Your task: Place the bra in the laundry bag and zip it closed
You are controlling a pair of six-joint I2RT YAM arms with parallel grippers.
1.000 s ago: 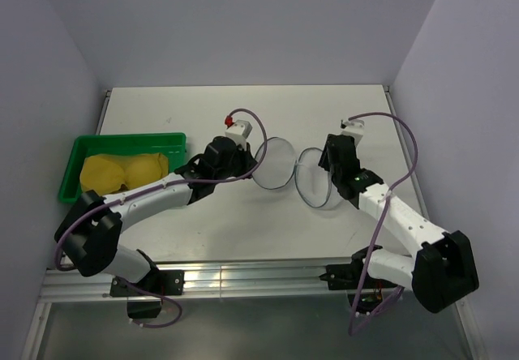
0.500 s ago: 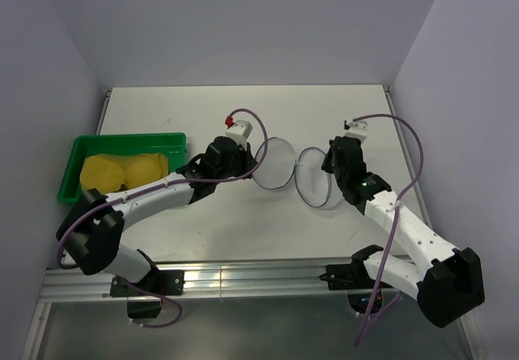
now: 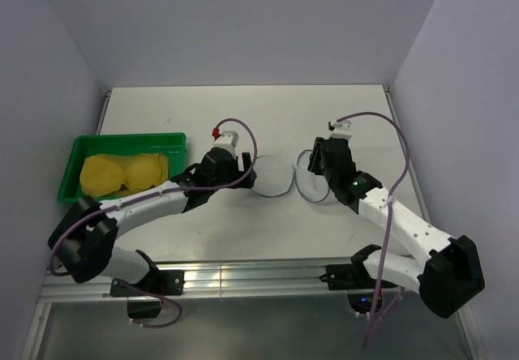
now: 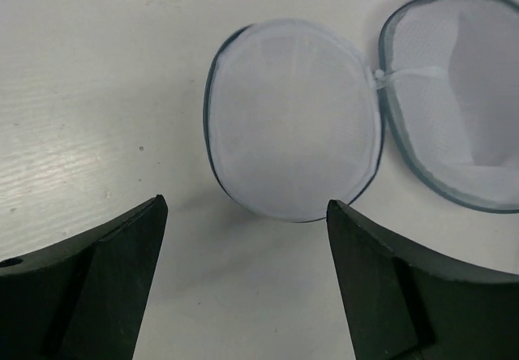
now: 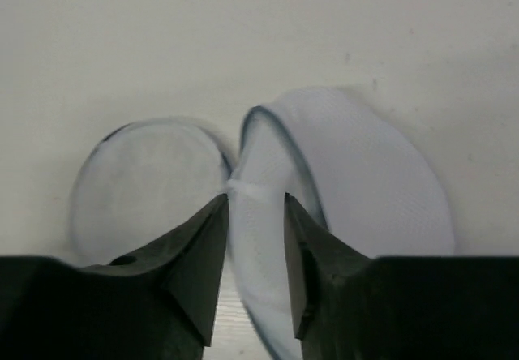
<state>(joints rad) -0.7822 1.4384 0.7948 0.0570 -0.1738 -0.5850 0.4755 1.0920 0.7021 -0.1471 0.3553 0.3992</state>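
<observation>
Left pincer (image 4: pixel 245 206) wide open, empty, backed off laundry bag (image 4: pixel 292 133); right pincer (image 5: pixel 255 202) narrowly parted, shifted over hinge (image 5: pixel 243 190), grip unclear.

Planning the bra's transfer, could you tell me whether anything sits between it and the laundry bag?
Yes: the green tray's wall beside the bra, and the open left gripper, between tray and laundry bag.

left fingers (image 4: pixel 105 283) spread wide, right fingers (image 5: pixel 190 263) only narrowly apart.
</observation>
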